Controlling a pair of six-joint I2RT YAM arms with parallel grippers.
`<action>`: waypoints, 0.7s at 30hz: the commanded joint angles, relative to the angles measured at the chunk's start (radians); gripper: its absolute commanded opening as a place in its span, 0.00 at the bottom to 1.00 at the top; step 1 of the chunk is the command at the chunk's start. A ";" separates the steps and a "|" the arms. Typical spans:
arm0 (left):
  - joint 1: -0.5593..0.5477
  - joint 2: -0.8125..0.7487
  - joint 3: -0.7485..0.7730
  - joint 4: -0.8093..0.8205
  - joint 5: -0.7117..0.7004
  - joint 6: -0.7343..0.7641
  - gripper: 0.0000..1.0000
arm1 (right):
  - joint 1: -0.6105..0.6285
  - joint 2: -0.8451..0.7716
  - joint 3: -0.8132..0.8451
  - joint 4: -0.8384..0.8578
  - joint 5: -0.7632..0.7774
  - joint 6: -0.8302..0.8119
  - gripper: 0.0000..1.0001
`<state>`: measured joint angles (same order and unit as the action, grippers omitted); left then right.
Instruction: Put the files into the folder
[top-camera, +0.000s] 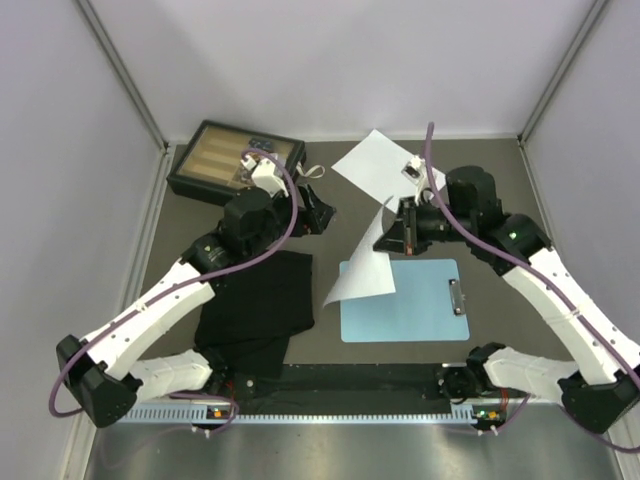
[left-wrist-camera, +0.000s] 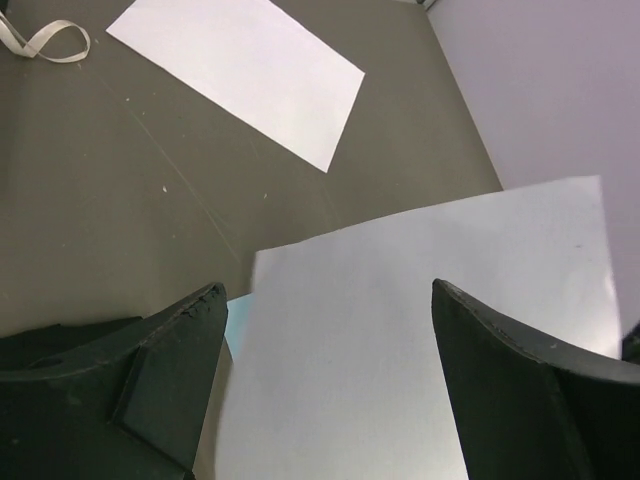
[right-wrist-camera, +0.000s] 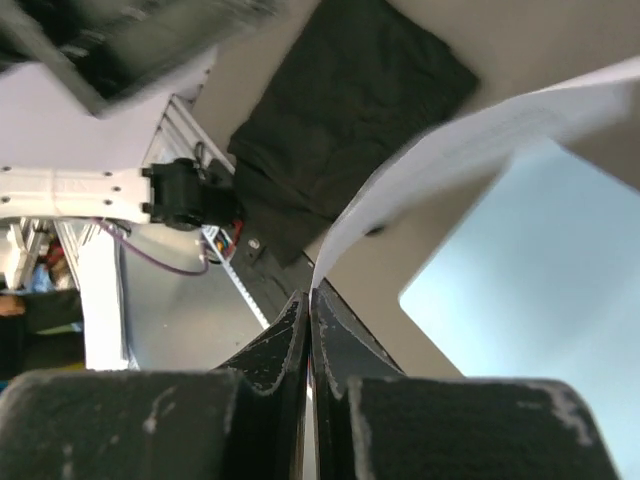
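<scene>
Sheets: two; held sheet (top-camera: 362, 275), flat sheet (top-camera: 383, 166).
Folder (top-camera: 415, 305): one.
Right jaws: pinching held sheet.
Left jaws: wide, empty.

Matt paper sheet (top-camera: 362, 278) — black cloth (top-camera: 255, 300)

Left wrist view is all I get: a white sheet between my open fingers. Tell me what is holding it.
Observer: The right gripper is shut on the sheet, pinching one edge.
Operator: Say where it hangs.
Observer: It is curled over the left end of the blue clipboard. I cannot tell whether its lower edge touches the board.
Operator: Give me the clip side.
Observer: The metal clip sits on the board's right short edge, clear of the sheet.
</scene>
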<state>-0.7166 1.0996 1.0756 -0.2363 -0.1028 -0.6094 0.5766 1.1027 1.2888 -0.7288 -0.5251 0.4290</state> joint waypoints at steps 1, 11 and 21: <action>0.002 0.071 0.041 0.043 0.024 0.040 0.86 | -0.179 -0.082 -0.236 0.063 -0.173 0.019 0.00; 0.000 0.252 0.008 0.144 0.190 -0.027 0.82 | -0.402 0.028 -0.329 -0.175 -0.066 -0.254 0.00; -0.023 0.422 0.006 0.210 0.288 -0.084 0.80 | -0.437 0.151 -0.336 -0.189 0.079 -0.239 0.00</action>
<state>-0.7300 1.4837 1.0824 -0.1104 0.1329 -0.6632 0.1612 1.2140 0.9417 -0.9043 -0.5148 0.2043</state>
